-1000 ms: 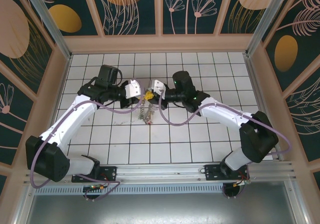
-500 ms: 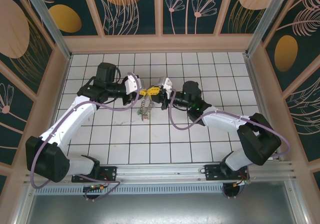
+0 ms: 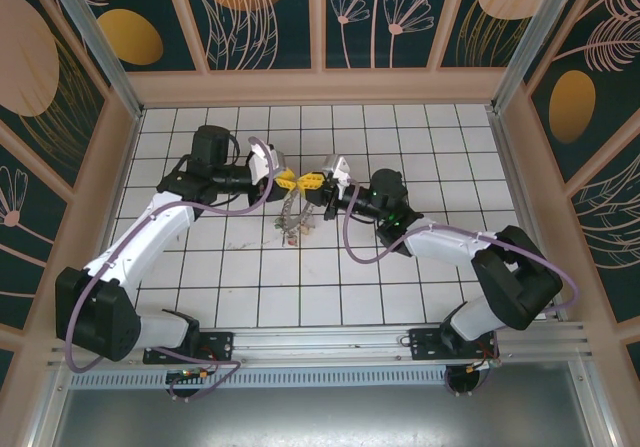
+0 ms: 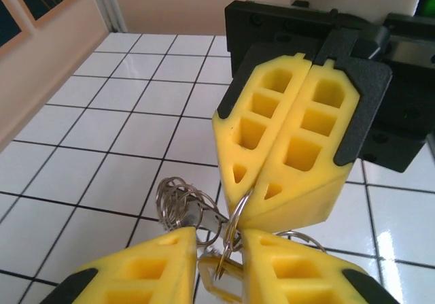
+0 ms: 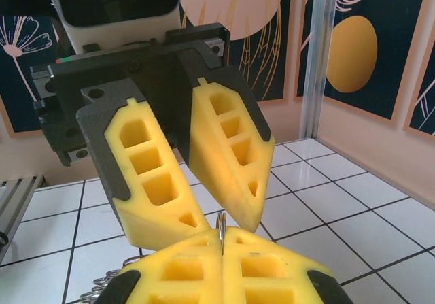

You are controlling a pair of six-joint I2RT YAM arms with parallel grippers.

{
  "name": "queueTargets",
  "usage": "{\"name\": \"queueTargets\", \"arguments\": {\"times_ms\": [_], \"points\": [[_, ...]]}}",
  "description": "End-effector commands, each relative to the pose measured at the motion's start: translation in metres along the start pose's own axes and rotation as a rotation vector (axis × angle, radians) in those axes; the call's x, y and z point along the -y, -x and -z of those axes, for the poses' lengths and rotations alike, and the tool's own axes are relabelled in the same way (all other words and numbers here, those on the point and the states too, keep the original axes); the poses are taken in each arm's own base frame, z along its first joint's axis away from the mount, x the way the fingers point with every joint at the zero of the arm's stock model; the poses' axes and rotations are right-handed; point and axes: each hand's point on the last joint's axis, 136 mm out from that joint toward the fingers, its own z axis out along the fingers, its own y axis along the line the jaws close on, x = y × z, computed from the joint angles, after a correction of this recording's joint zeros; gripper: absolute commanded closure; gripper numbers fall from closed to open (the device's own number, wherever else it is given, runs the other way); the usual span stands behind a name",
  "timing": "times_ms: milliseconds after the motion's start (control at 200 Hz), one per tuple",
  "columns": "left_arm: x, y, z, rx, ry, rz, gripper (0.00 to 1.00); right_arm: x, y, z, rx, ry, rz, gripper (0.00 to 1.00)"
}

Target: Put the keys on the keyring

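White arms [image 3: 150, 237] with black joints [image 3: 95, 317], looping purple cables [image 3: 66, 352], yellow hollow-celled end effector fingers [image 4: 285, 147] on black mounts [image 4: 367, 107]

We see the keyring [image 4: 235, 222] as a thin grey metal loop held upright, nipped in the closed fingertips of the right tool [image 4: 253, 194]. From it hangs a pale yellow-headed key [image 4: 221, 281], lying in the gap between the parted fingers of the left tool [image 4: 219, 237]. Beside it cluster coiled wire loops [image 4: 178, 196]. From above, the remaining keys [image 3: 292, 225] dangle in a bunch beneath.
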Motion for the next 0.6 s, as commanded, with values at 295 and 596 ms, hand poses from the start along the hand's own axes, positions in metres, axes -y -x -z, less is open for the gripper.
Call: {"name": "queueTargets", "arguments": {"times_ms": [295,596], "points": [[0.020,0.005,-0.004,0.096,-0.114,0.066,0.79,-0.021,0.067,0.000,0.207,0.040,0.144,1.00],[0.008,0.001,0.003,0.009,-0.010,-0.019,1.00,-0.023,0.021,-0.004,-0.082,0.092,0.332,0.96]]}}
